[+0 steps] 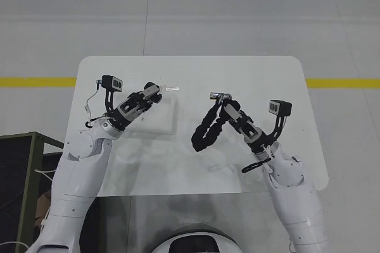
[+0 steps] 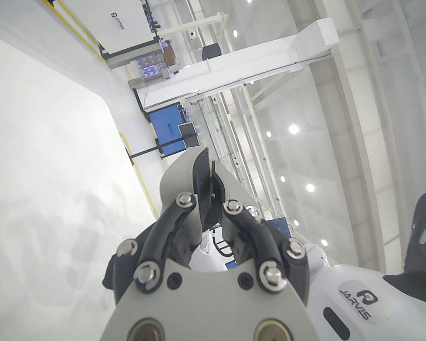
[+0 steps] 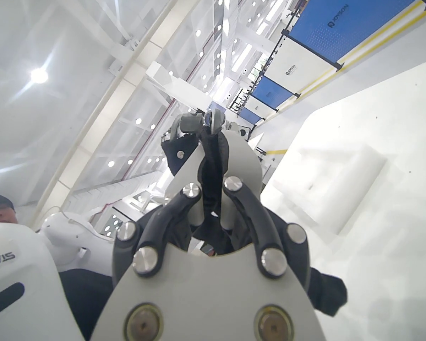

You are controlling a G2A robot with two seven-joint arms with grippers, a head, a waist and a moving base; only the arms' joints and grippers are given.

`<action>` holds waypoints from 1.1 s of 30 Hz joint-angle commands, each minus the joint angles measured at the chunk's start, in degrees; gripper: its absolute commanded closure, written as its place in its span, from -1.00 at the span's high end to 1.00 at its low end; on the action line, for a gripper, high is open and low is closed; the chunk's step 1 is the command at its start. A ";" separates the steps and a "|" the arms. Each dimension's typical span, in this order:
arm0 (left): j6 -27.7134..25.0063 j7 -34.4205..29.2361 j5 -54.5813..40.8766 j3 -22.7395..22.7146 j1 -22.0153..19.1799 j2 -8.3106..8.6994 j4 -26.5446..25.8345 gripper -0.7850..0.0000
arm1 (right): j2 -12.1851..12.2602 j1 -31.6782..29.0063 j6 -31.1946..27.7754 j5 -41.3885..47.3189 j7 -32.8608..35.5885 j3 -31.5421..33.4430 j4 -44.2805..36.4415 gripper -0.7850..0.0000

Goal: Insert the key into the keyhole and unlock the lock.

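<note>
My left gripper hangs over the far left part of the table, shut on a small silver key whose blade points right. In the left wrist view the key shows as a thin edge clamped between the dark pads. My right gripper is held right of centre, shut on a black cable lock. Its silver lock head points left toward the key, with a gap between them. The black cable loop hangs below the gripper. The right wrist view has the lock head at the fingertips.
A white foam pad lies on the white table under the left gripper. A dark bin stands beside the table's left edge. A yellow floor line runs behind the table.
</note>
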 commanded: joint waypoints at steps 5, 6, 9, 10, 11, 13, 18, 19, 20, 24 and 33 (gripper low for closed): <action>-0.06 -0.06 -0.05 -0.07 -0.03 0.01 0.04 -1.00 | 0.03 -0.30 0.39 0.22 -0.04 0.08 -0.24 -1.00; 0.05 0.31 1.70 0.12 0.90 0.05 -0.86 -1.00 | 0.18 -1.10 0.29 -2.16 0.37 0.29 -1.22 -1.00; 0.35 0.30 5.32 1.31 2.20 0.06 -4.08 -1.00 | 0.24 -2.31 0.75 -4.78 -1.12 -0.23 -2.94 -1.00; 0.58 0.90 5.65 1.57 2.56 0.02 -4.79 -1.00 | 0.23 -2.39 1.02 -5.54 -1.73 -0.48 -3.09 -1.00; 1.11 1.17 5.51 1.99 2.91 -0.04 -5.50 -1.00 | 0.24 -2.37 1.21 -6.92 -2.26 -0.69 -3.20 -1.00; 0.96 1.13 6.97 2.34 3.16 -0.02 -6.71 -1.00 | 0.21 -2.47 1.40 -9.28 -3.21 -1.52 -3.14 -1.00; -0.69 3.27 10.12 3.10 3.94 -0.10 -7.36 -1.00 | 0.18 -2.34 2.28 -10.15 -4.31 -3.41 -2.58 -1.00; -0.88 3.48 10.46 3.26 3.98 -0.12 -7.35 -1.00 | 0.19 -2.19 2.41 -10.24 -4.39 -3.67 -2.49 -1.00; -1.00 3.68 10.64 3.41 4.01 -0.14 -7.33 -1.00 | 0.21 -2.07 2.30 -10.39 -4.69 -3.78 -2.42 -1.00; -0.92 4.23 10.24 3.67 4.07 -0.20 -7.27 -1.00 | 0.30 -1.65 2.51 -10.55 -5.29 -4.19 -2.00 -1.00; -0.05 4.07 9.62 3.77 3.81 -0.22 -7.04 -1.00 | 0.60 -1.01 2.73 -11.15 -5.94 -4.60 -1.62 -1.00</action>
